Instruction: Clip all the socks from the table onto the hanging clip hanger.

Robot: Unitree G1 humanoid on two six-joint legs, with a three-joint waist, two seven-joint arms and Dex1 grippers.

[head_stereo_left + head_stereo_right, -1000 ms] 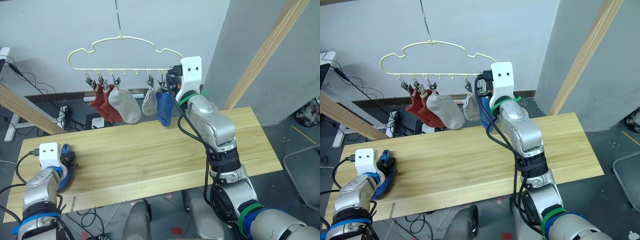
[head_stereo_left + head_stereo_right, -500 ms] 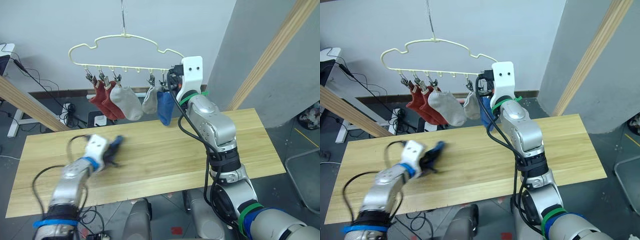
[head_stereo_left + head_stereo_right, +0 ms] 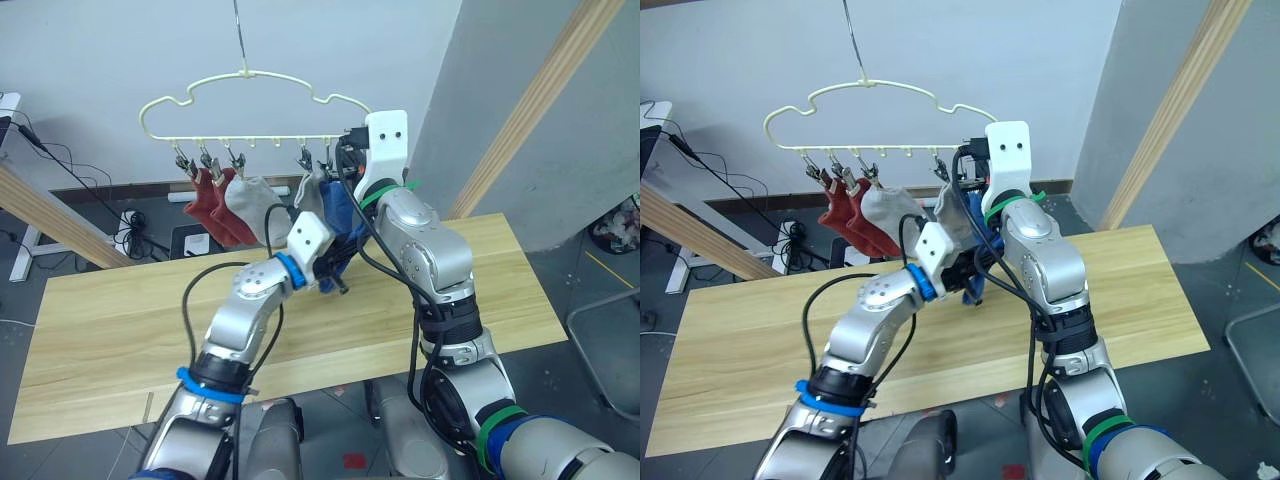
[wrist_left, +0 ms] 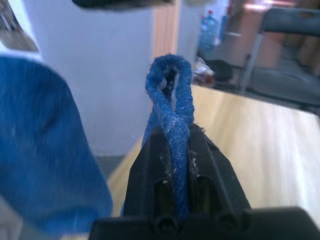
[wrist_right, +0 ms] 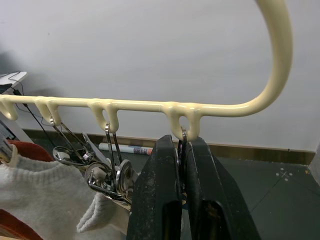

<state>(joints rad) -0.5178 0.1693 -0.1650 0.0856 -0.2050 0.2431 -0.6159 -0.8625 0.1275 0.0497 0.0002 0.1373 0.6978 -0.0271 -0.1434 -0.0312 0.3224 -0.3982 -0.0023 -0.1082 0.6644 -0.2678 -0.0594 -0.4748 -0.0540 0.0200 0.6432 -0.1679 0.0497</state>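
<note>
The pale yellow clip hanger (image 3: 265, 138) hangs over the far edge of the table (image 3: 130, 310). Two rust red socks (image 3: 205, 205), two light grey socks (image 3: 250, 205) and one blue sock (image 3: 338, 205) dangle from its clips. My right gripper (image 5: 182, 150) is shut on the silver clip under the hanger's rightmost loop. My left gripper (image 3: 335, 272) is raised just below that end, beside the hung blue sock. It is shut on a second blue sock (image 4: 170, 100), whose folded cuff sticks up between the fingers.
A square-edged wooden beam (image 3: 50, 215) slants at the left and another (image 3: 540, 90) at the right. Cables and a power strip (image 3: 130, 220) lie on the floor behind the table. A chair frame (image 3: 610, 330) stands at the right edge.
My left arm has swung from the table's left end up and to the right, carrying the blue sock to the hanger's right end. The right gripper has stayed on the clip.
</note>
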